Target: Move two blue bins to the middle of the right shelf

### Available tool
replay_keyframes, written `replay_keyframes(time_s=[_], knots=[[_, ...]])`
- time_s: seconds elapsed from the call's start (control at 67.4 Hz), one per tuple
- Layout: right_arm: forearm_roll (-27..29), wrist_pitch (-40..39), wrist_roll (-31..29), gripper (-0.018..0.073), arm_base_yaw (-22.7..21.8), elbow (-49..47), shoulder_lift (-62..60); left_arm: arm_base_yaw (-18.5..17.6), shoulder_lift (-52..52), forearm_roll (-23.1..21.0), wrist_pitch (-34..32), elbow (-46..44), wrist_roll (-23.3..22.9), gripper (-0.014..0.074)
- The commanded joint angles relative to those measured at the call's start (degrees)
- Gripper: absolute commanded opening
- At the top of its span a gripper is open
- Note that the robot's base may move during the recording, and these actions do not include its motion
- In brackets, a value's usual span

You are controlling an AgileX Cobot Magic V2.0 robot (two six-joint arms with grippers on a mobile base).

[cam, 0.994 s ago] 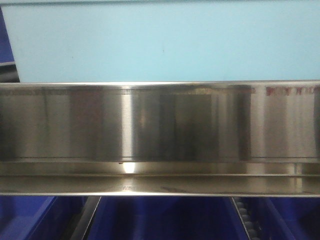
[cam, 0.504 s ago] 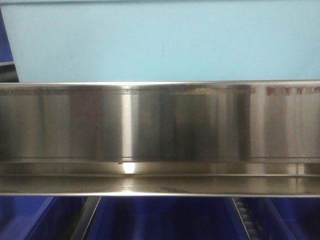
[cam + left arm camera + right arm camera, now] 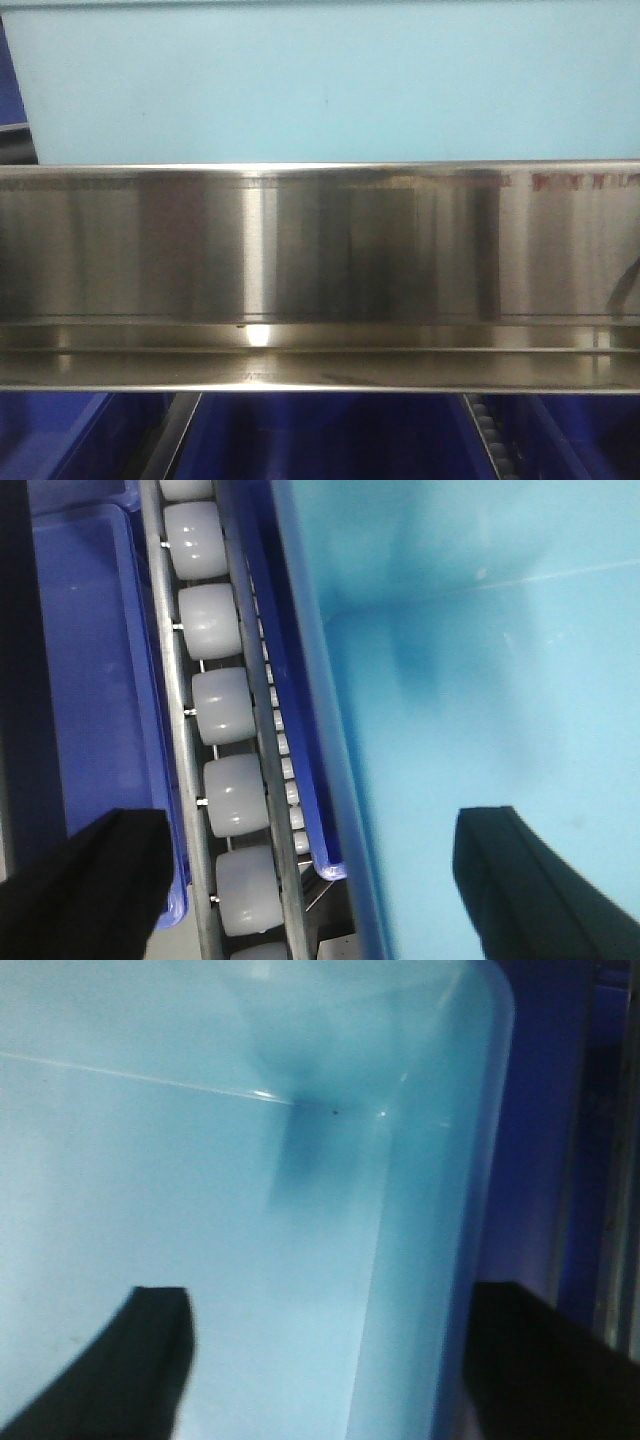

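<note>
Left end effector spread wide, unclenched, straddling one side wall of blue bin, roller track just beside. Right end effector likewise released across another wall. Bin ungripped, in its lane. Likely reason: one arm per side, so pinching both walls lifts it level.

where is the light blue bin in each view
Front: light blue bin fills the top, above the steel rail.
Left wrist: bin takes the right half.
Right wrist: bin fills the left and centre.
Shared landmark: roller track, bottom right in front, left of centre in left wrist; unclear in right wrist.
</note>
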Motion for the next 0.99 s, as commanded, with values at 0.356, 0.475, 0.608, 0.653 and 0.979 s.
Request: replay_keyframes(time_s=[0.356,0.475,0.608,0.653,0.979], knots=[[-1.5,-0.4,0.9,-0.0152,-0.1,0.9,-0.1,0.1,1.0,-1.7,-0.2,-0.4,-0.3,-0.0111],[-1.5,-0.4,1.0,-0.0153,-0.1,0.9,-0.8,0.1,0.7,-1.7,-0.2,-0.4,-0.3,-0.0111],[-1.7,-0.4,1.0,-0.0153,-0.1,0.7,-3.2,0.1,-0.9,-1.7,-0.2,-0.5,-0.3,-0.0111],[-1.7,-0.4,1.0,-0.0153,-0.1,0.7,-4.3,0.1,-1.9,-1.7,-0.2,-0.6,-0.3,-0.0111],[-3.4,-0.5,1.0,-0.0153,-0.1,-5.6,-9.7,0.1,-8.2,-1.8,-0.2,-6.7,-0.3,-0.0111]])
